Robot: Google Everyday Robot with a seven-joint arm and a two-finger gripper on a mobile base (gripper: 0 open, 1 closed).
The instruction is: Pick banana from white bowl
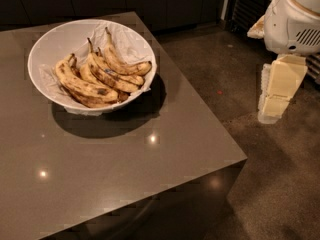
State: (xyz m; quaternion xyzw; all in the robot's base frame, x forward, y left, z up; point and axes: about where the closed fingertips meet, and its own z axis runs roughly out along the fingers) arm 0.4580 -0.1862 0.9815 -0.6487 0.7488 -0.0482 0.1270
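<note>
The grey table (125, 174) fills the left and centre of the camera view. The white bowl (59, 39) stands on its far left part, lined with crinkled white paper and holding several spotted bananas.

The robot arm (295, 21) hangs at the right edge, over the floor and clear of the table. The gripper (274, 109) points downward, well apart from the bowl. It is fully open; no banana is in it.

The banana (122, 64) lies at the back of the pile, on the bowl's right side. Its long thin stem points up and away, and its dark end points toward the gripper.

The target lies to the gripper's left in the view, across the table's right edge. Judged from this, the approach needs a long lateral reach, then a descent across the banana's curved long axis.
</note>
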